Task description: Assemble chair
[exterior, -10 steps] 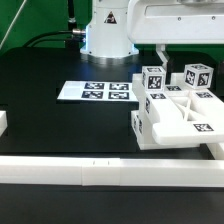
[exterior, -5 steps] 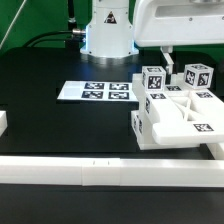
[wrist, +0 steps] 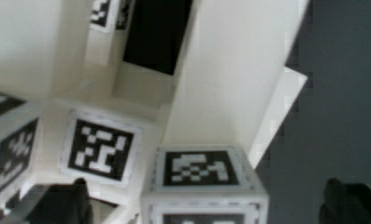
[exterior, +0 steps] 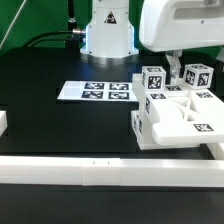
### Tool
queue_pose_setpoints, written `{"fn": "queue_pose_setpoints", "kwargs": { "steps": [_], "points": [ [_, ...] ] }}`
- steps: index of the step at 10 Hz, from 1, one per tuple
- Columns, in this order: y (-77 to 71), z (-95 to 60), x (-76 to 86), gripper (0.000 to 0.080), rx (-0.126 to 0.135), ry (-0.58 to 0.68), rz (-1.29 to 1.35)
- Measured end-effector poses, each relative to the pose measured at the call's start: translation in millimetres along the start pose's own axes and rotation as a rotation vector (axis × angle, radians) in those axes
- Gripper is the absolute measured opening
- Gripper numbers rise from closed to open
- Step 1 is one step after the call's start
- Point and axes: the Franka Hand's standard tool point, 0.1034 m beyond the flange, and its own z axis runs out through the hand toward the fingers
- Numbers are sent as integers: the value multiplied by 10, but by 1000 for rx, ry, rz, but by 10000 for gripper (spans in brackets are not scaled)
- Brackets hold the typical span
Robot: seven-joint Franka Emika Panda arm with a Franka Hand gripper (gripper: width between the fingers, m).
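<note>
the arm hovers over the chair point(exterior: 178, 112), which sits at 3 o'clock on the worktop point(exterior: 60, 125). jaws look apart, empty. next: descend and grip a cube point(wrist: 203, 170).

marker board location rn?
Exterior view: the marker board lies flat on the black table, left of the chair assembly, before the robot base.

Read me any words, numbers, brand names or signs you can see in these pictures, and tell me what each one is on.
No words, numbers or brand names are readable in either view.
Only square black-and-white tags show, patterns rather than text: on the chair, the cubes and the marker board, plus a triangular warning sign on the robot base.
The wrist view shows the same kind of tags on white parts, blurred.
</note>
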Motion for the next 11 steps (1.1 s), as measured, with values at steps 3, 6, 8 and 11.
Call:
{"fn": "queue_pose_setpoints", "kwargs": {
  "steps": [3, 6, 8, 11],
  "points": [
    [21, 4, -10, 526, -8, -4, -57],
    [24, 5, -11, 284, -8, -4, -17],
    [24, 5, -11, 284, -8, -4, 33],
    [9, 5, -19, 284, -4, 4, 311]
  ]
}}
